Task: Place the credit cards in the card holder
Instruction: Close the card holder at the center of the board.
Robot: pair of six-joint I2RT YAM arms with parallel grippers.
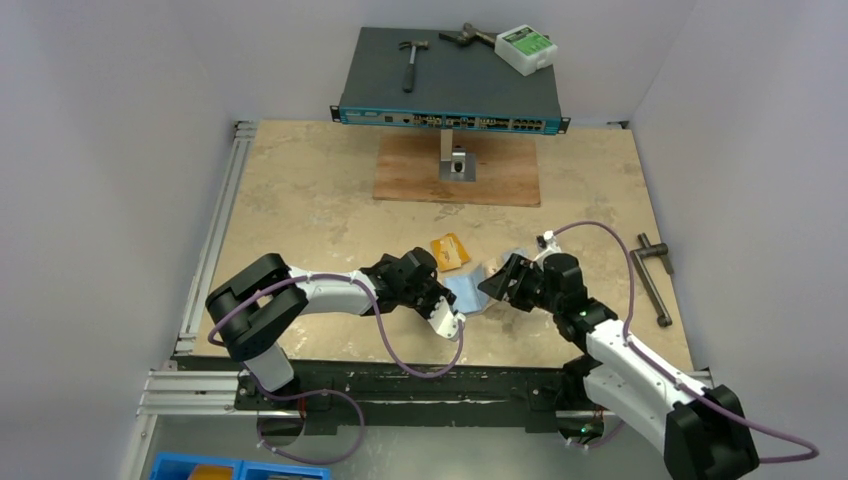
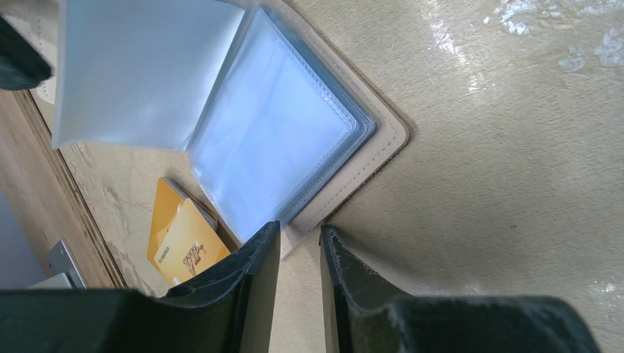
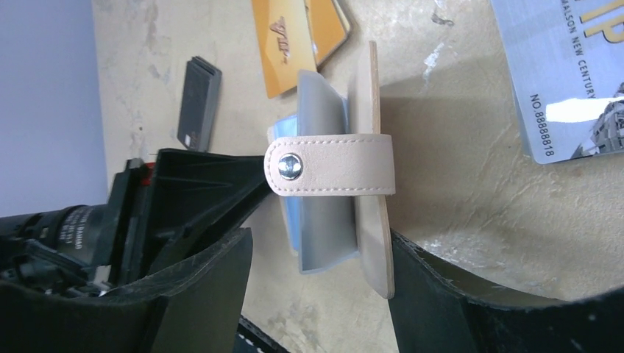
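Note:
The beige card holder (image 1: 465, 292) lies open between both grippers, its clear bluish pockets (image 2: 272, 140) fanned out. My left gripper (image 2: 300, 234) stands narrowly open, its tips at the edge of the flat cover (image 2: 383, 140), with bare table showing in the gap. My right gripper (image 3: 320, 243) is open around the upright cover (image 3: 371, 243). Its right finger (image 3: 441, 294) touches the cover, while the left finger stays clear of the pockets. The snap tab (image 3: 331, 165) folds across. Orange-yellow credit cards (image 1: 450, 250) lie just behind the holder. A silver one (image 3: 566, 73) lies to the right, and a black one (image 3: 199, 103) sits nearby.
At the back, a network switch (image 1: 450, 90) carries a hammer (image 1: 412, 60) and a white box (image 1: 527, 48). A wooden board (image 1: 458, 170) with a metal bracket lies in front of it. A metal handle tool (image 1: 655, 280) rests at the right. A blue bin (image 1: 240, 468) sits below the table edge.

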